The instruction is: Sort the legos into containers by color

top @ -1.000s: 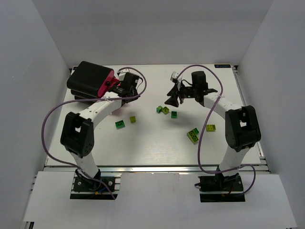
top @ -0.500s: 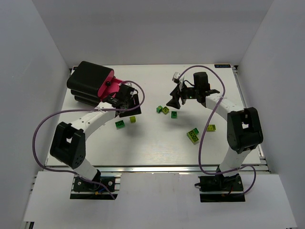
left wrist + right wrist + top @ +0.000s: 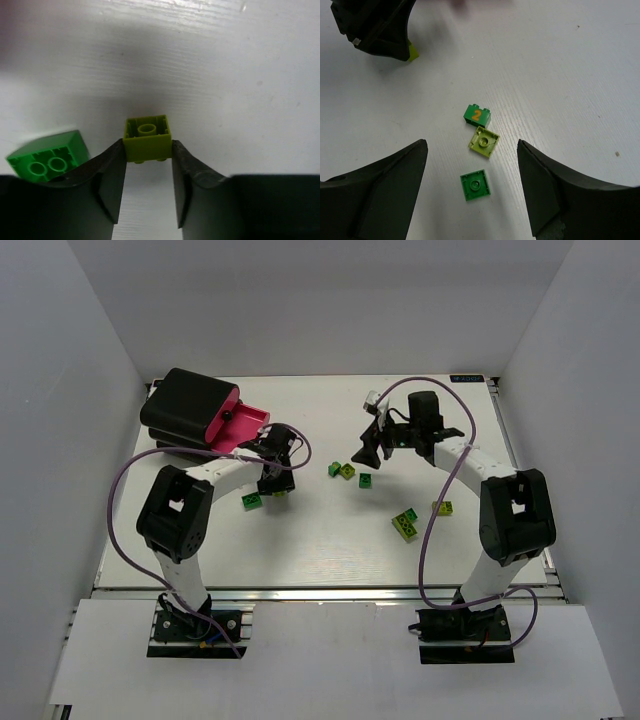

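In the last few seconds the left hand (image 3: 148,150) has left the magenta drawer (image 3: 248,421), now pulled open at upper left. It has dropped onto the yellow-green brick (image 3: 147,139) and grips both its sides; the brick is still on the tabletop (image 3: 320,550). Right hand (image 3: 471,146) hangs wide open over three legos (image 3: 475,185) at centre. No brick shows in a drawer, so sorting looks barely begun.

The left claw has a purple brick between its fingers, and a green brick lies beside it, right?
Not purple. The left wrist view shows a yellow-green brick between the left gripper's fingers. A green brick does lie beside it.
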